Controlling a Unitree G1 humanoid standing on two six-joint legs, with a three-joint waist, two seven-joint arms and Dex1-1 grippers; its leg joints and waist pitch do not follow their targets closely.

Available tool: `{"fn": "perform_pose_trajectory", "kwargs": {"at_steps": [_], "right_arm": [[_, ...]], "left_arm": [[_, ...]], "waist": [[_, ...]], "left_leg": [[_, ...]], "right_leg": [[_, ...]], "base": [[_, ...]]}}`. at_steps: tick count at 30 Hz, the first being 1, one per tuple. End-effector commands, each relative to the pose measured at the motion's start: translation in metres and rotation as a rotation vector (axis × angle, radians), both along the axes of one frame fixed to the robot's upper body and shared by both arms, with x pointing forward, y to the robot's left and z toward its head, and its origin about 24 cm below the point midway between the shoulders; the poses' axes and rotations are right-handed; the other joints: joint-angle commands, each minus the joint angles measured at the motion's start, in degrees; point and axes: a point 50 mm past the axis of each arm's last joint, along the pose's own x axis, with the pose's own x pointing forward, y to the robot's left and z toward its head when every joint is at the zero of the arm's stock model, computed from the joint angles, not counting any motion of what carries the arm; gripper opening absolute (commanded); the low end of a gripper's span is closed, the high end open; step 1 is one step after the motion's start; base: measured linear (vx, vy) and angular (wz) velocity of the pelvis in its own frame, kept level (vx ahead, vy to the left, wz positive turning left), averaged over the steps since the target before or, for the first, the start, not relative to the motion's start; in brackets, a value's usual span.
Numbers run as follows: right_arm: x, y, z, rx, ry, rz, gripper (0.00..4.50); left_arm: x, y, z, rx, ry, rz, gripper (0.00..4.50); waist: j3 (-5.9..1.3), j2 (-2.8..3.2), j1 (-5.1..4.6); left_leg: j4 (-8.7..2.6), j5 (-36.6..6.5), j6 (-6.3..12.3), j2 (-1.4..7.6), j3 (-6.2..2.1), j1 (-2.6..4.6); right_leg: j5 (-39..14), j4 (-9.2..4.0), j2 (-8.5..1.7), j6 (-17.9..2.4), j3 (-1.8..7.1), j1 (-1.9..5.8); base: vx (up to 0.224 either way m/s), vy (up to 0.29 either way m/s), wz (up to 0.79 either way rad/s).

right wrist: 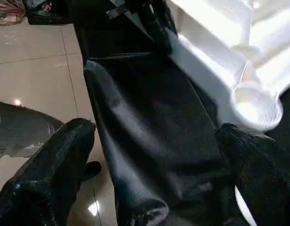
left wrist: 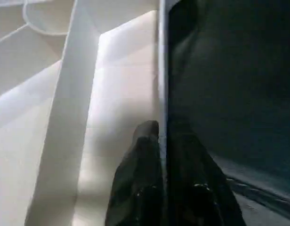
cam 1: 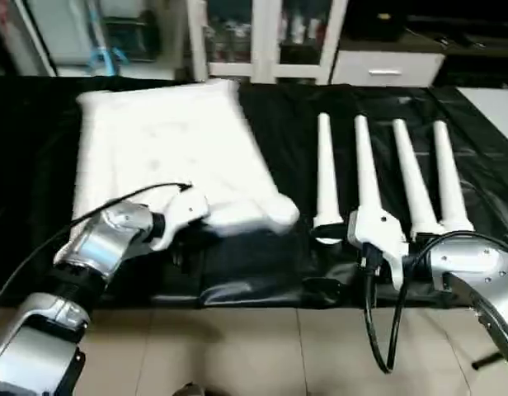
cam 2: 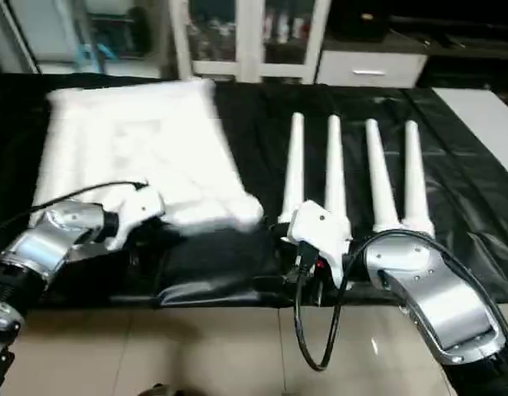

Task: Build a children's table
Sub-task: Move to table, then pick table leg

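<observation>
While the left pincer (left wrist: 161, 188) clamps the tabletop's (cam 1: 167, 148) near rim at center left, the right pincer (right wrist: 149, 174) gapes. Four legs (cam 1: 384, 177) lie right on the desk (cam 1: 279, 124).

Black-covered work table (cam 1: 279, 132) carries white tabletop (cam 1: 167, 153) and four legs (cam 1: 386, 177).

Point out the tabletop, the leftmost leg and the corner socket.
tabletop (cam 1: 167, 148): left eye view, middle of its upturned underside.
leftmost leg (cam 1: 325, 177): left eye view, mid-shaft.
corner socket (right wrist: 256, 104): right wrist view, round cup.
</observation>
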Motion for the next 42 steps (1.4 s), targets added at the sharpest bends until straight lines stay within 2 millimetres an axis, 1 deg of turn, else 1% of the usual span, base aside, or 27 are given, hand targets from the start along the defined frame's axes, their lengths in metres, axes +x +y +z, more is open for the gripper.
{"fn": "perform_pose_trajectory", "kwargs": {"at_steps": [1,3,4,7,12,15,17,22,23,24,25,26,28,29,30,31,32,33,34,35,36,37,38,39,40,41,42], "right_arm": [[0.002,0.000,0.003,-0.003,-0.014,0.003,4.50],[0.003,0.000,0.002,-0.009,-0.017,0.000,4.50],[0.003,0.000,0.001,-0.010,-0.018,-0.001,4.50],[0.004,0.000,0.001,-0.014,-0.023,-0.004,4.50],[0.007,0.001,-0.001,-0.025,-0.037,-0.018,4.50],[0.008,0.001,-0.001,-0.023,-0.045,-0.029,4.50],[0.009,0.001,-0.001,-0.019,-0.051,-0.039,4.50],[0.010,0.002,0.001,0.004,-0.051,-0.049,4.50],[0.012,0.002,0.003,0.015,-0.056,-0.050,4.50],[0.013,0.003,0.005,0.026,-0.062,-0.055,4.50],[0.013,0.003,0.005,0.026,-0.062,-0.055,4.50],[0.016,0.004,0.008,0.044,-0.069,-0.069,4.50],[0.021,0.006,0.012,0.071,-0.085,-0.097,4.50],[0.041,0.005,0.017,0.111,-0.124,-0.257,4.50],[0.044,0.005,0.017,0.110,-0.126,-0.276,4.50],[0.052,0.004,0.017,0.105,-0.134,-0.345,4.50],[0.067,0.001,0.015,0.084,-0.127,-0.477,4.50],[0.074,-0.001,0.011,0.066,-0.102,-0.548,4.50],[0.076,-0.001,0.010,0.063,-0.096,-0.561,4.50],[0.088,-0.004,0.005,0.026,-0.066,-0.665,4.50],[0.091,-0.004,0.004,0.020,-0.062,-0.683,4.50],[0.096,-0.004,0.003,0.010,-0.055,-0.709,4.50],[0.107,-0.006,-0.001,-0.015,-0.038,-0.770,4.50],[0.107,-0.006,-0.001,-0.015,-0.038,-0.770,4.50],[0.116,-0.007,-0.004,-0.025,-0.001,-0.820,4.50],[0.124,-0.008,-0.007,-0.030,0.039,-0.870,4.50],[0.129,-0.008,-0.009,-0.032,0.066,-0.897,4.50]], "left_arm": [[0.005,0.017,0.006,0.023,-0.064,0.083,0.13],[0.005,0.016,0.006,0.026,-0.083,0.079,0.05],[0.005,0.016,0.006,0.030,-0.087,0.078,0.03],[0.006,0.012,0.007,0.020,-0.135,0.045,0.01],[0.009,0.006,0.012,0.009,-0.203,0.019,0.01],[0.010,0.008,0.012,0.032,-0.205,0.016,0.01],[0.009,0.010,0.015,-0.005,-0.185,0.013,0.57],[0.009,0.008,0.026,-0.113,-0.168,0.002,0.93],[0.011,0.008,0.033,-0.143,-0.184,0.004,0.93],[0.011,0.008,0.037,-0.162,-0.185,-0.002,1.11],[0.011,0.008,0.037,-0.162,-0.185,-0.002,1.11],[0.011,0.008,0.043,-0.194,-0.187,-0.005,1.27],[0.011,0.009,0.051,-0.240,-0.187,-0.003,1.33],[0.008,0.013,0.060,-0.295,-0.173,0.003,1.51],[0.007,0.013,0.061,-0.297,-0.173,0.005,1.60],[0.006,0.015,0.063,-0.307,-0.174,0.012,1.66],[0.004,0.017,0.067,-0.321,-0.176,0.032,1.71],[0.002,0.018,0.068,-0.316,-0.175,0.034,1.81],[0.002,0.018,0.068,-0.315,-0.175,0.033,1.93],[-0.003,0.016,0.069,-0.310,-0.169,0.031,2.04],[-0.004,0.014,0.069,-0.312,-0.166,0.026,2.09],[-0.007,0.012,0.070,-0.316,-0.161,0.019,2.09],[-0.013,0.003,0.072,-0.365,-0.147,0.000,2.32],[-0.013,0.003,0.072,-0.365,-0.147,0.000,2.32],[-0.018,-0.006,0.074,-0.407,-0.132,-0.022,2.45],[-0.026,-0.015,0.076,-0.442,-0.109,-0.054,2.51],[-0.032,-0.021,0.076,-0.446,-0.098,-0.074,2.51]], "waist": [[-3.83,-0.85,0.74],[-3.73,-0.51,0.76],[-3.69,-0.62,0.78],[-3.54,-0.45,1.22],[-3.62,-0.57,1.59],[-3.58,-0.56,1.85],[-3.59,-0.46,1.88],[-3.72,-0.29,2.32],[-3.70,-0.34,2.48],[-3.63,-0.59,2.47],[-3.62,-0.52,2.56],[-3.58,-0.42,2.60],[-3.62,-0.41,2.68],[-3.65,-0.19,2.45],[-3.69,-0.14,2.29],[-3.61,0.22,2.02],[-3.62,0.95,1.97],[-3.49,0.49,1.66],[-3.60,0.53,1.72],[-3.67,0.92,1.76],[-3.63,0.77,1.52],[-3.78,0.95,1.66],[-3.81,0.59,1.88],[-3.98,0.69,1.69],[-3.93,0.47,1.97],[-3.93,0.51,1.59],[-3.86,0.48,1.78]], "left_leg": [[-4.28,-5.4,2.82,2.84,-1.25,0.86],[-4.30,-5.7,3.37,3.00,-1.22,1.03],[-4.33,-6.0,3.40,3.05,-1.18,1.10],[-4.52,-7.6,2.50,3.25,-1.12,1.38],[-4.45,-7.3,2.09,3.24,-0.99,1.43],[-4.47,-7.3,2.05,3.24,-1.01,1.41],[-4.55,-7.8,1.44,3.25,-1.02,1.49],[-4.52,-7.3,1.12,3.32,-0.99,1.59],[-4.52,-7.4,0.92,3.34,-0.94,1.70],[-4.58,-7.5,0.98,3.29,-0.90,1.63],[-4.56,-7.7,0.95,3.28,-0.90,1.67],[-4.57,-7.9,0.89,3.27,-0.84,1.76],[-4.58,-7.9,0.49,3.21,-0.84,1.71],[-4.59,-7.5,-0.10,3.13,-0.82,1.77],[-4.61,-7.3,-0.43,3.01,-0.84,1.79],[-4.72,-7.1,-0.97,2.88,-0.90,1.60],[-4.74,-8.4,-2.43,2.81,-0.90,1.88],[-4.87,-9.3,-3.42,2.69,-0.73,1.91],[-4.78,-9.2,-3.88,2.73,-0.69,2.06],[-4.72,-9.0,-4.18,2.63,-0.70,1.98],[-4.81,-8.5,-4.57,2.48,-0.65,1.87],[-4.73,-8.5,-5.01,2.60,-0.61,2.10],[-4.61,-7.8,-4.91,2.54,-0.35,2.08],[-4.56,-7.0,-5.11,2.62,-0.57,1.84],[-4.57,-7.0,-4.76,2.53,-0.32,2.01],[-4.65,-6.8,-4.97,2.58,-0.59,1.63],[-4.64,-7.1,-4.95,2.53,-0.47,1.76]], "right_leg": [[5.4,-3.87,-4.64,-14.8,2.26,2.68],[4.6,-3.91,-4.69,-15.4,2.27,2.50],[4.1,-4.00,-4.64,-15.4,2.26,2.44],[1.5,-4.16,-4.68,-15.4,2.31,2.21],[2.7,-4.02,-4.77,-15.1,2.40,2.23],[2.2,-4.03,-4.84,-14.8,2.43,2.18],[1.6,-4.01,-4.78,-14.7,2.41,2.13],[3.0,-3.77,-4.83,-15.3,2.36,2.04],[3.6,-3.68,-4.74,-15.6,2.32,1.95],[3.9,-3.68,-4.65,-15.7,2.30,1.98],[3.7,-3.63,-4.74,-15.7,2.32,1.97],[3.0,-3.71,-4.71,-15.5,2.33,1.87],[2.4,-3.56,-4.88,-15.6,2.36,1.96],[2.4,-3.46,-4.75,-15.7,2.28,1.76],[2.2,-3.43,-4.71,-15.9,2.24,1.60],[1.9,-3.39,-4.50,-15.9,2.17,1.60],[0.4,-3.51,-4.37,-15.7,2.05,1.49],[-0.2,-3.74,-4.12,-15.6,2.11,1.49],[0.2,-3.63,-4.11,-15.4,2.16,1.52],[1.2,-3.49,-4.13,-15.1,2.21,1.62],[1.8,-3.51,-3.92,-15.0,2.12,1.60],[2.2,-3.48,-4.05,-14.9,2.09,1.60],[4.1,-3.53,-3.83,-14.6,2.15,1.69],[5.4,-2.99,-4.10,-15.1,2.14,1.91],[5.4,-3.44,-3.86,-14.9,2.05,1.81],[5.6,-3.01,-4.18,-15.9,2.05,1.99],[4.7,-3.29,-4.03,-15.9,1.96,1.89]], "base": [[0.000,0.000,0.00],[0.000,0.000,0.00],[0.000,0.000,0.00],[0.000,0.000,0.00],[0.000,0.000,0.00],[0.000,0.000,0.00],[0.000,0.000,0.00],[0.000,0.000,0.00],[0.000,0.000,0.00],[0.000,0.000,0.00],[0.000,0.000,0.00],[0.000,0.000,0.00],[0.000,0.000,0.00],[0.000,0.000,0.00],[0.000,0.000,0.00],[0.000,0.000,0.00],[0.000,0.000,0.00],[0.000,0.000,0.00],[0.000,0.000,0.00],[0.000,0.000,0.00],[0.000,0.000,0.00],[0.000,0.000,0.00],[0.000,0.000,0.00],[0.000,0.000,0.00],[0.000,0.000,0.00],[0.000,0.000,0.00],[0.000,0.000,0.00]]}}
